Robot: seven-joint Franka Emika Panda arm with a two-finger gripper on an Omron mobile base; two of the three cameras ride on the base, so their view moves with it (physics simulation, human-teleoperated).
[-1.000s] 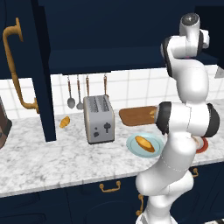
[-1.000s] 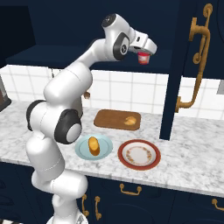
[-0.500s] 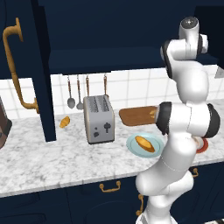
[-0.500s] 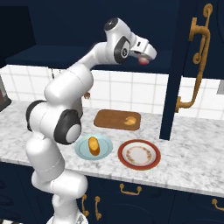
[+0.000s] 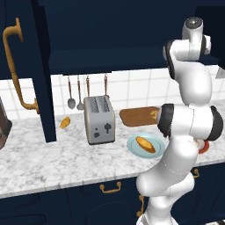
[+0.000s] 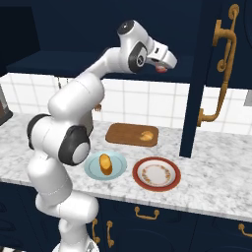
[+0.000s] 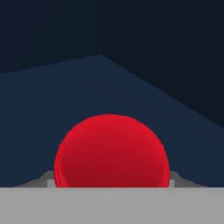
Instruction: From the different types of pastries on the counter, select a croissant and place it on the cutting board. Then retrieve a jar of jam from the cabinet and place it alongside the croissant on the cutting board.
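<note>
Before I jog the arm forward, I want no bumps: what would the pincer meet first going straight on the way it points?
The round red lid of the jar sits right at the pincer; beyond it, the dark navy cabinet's shelf floor, though depth is unclear.

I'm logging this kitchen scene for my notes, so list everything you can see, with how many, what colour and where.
cutting board: one, brown wood, on the counter by the tiled wall.
croissant: one, light tan, on the board's right end.
loaf-shaped pastry: one, orange, on the light-blue plate.
small pastry: one, orange, on the counter left of the toaster.
red-rimmed plate: one, right of the blue plate.
toaster: one, silver, mid-counter.
hanging utensils: four, metal, on the wall behind the toaster.
counter: one, white-grey marble.
cabinet: navy, doors open, brass handles.
jam jar: one, red lid, inside the cabinet.
gripper: one, up at the cabinet shelf, at the jar; grip unclear.
</note>
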